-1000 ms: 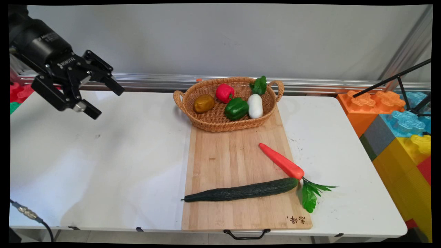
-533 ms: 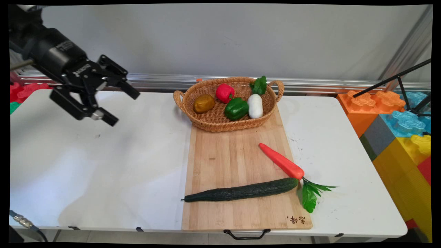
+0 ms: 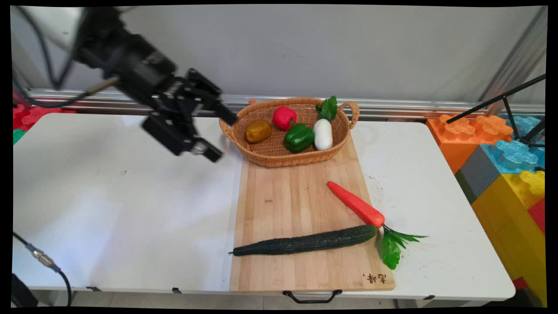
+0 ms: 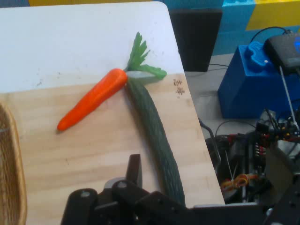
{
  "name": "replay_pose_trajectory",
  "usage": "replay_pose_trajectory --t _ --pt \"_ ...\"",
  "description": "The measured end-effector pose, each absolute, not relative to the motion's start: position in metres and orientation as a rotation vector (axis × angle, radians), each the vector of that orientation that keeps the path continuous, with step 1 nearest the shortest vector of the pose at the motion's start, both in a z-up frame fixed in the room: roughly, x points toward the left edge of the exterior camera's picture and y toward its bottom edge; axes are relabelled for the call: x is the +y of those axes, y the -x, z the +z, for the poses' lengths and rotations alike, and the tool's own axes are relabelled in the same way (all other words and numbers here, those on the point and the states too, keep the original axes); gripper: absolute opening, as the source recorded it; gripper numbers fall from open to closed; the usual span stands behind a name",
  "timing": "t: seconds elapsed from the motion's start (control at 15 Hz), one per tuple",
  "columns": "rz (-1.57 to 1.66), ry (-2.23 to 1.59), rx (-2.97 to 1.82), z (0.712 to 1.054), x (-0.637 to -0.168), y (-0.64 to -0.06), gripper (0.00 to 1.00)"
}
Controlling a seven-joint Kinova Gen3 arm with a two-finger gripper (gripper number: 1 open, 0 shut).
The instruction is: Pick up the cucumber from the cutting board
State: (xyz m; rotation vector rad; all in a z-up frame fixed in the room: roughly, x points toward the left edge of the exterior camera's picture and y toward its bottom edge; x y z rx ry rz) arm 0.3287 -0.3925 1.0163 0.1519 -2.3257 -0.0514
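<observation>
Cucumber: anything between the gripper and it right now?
Nothing visible. The gripper, fingers open and empty, hangs above the table beside the basket's left handle. Between it and the cucumber lies only bare cutting board. The carrot touches the cucumber's far right end.

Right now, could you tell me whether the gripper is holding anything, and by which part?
Nothing is held: the gripper is open and empty, in the air beside the basket.
</observation>
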Motion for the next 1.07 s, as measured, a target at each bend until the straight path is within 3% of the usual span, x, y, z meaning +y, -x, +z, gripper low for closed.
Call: replay_pose_trajectory --t 0.6,1.07 --pt "-0.039 -0.202 -2.503 1.02 -0.377 -0.215 1.0" --pt "-0.004 -0.317 -2.646 0.956 -0.37 -0.162 1.0"
